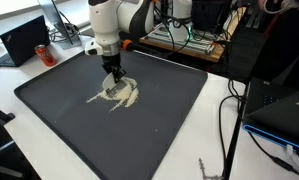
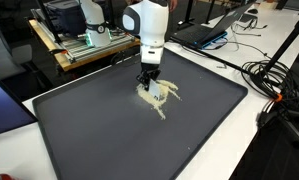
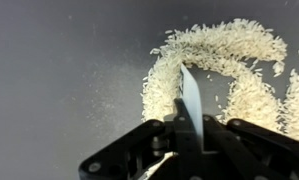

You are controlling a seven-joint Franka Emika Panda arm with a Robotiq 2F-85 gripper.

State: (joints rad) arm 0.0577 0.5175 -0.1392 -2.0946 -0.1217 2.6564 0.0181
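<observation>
A heap of pale grains, like rice (image 3: 224, 60), lies spread in curved streaks on the big dark tray (image 1: 49, 100); both exterior views show the rice (image 1: 119, 95) (image 2: 161, 96) near the tray's middle. My gripper (image 3: 189, 125) is shut on a thin flat white blade, a scraper or spatula (image 3: 191, 95). The blade points down into the grains, its tip at the gap between two streaks. In both exterior views the gripper (image 1: 112, 82) (image 2: 147, 82) stands upright right over the heap, the white arm rising above it.
The dark tray (image 2: 79, 140) fills most of a white table. A laptop (image 1: 24, 42) sits beyond one corner, another laptop (image 2: 211, 30) at the back. Cables (image 2: 274, 75) trail along the tray's side. A wood-edged bench with gear (image 1: 189, 40) stands behind the arm.
</observation>
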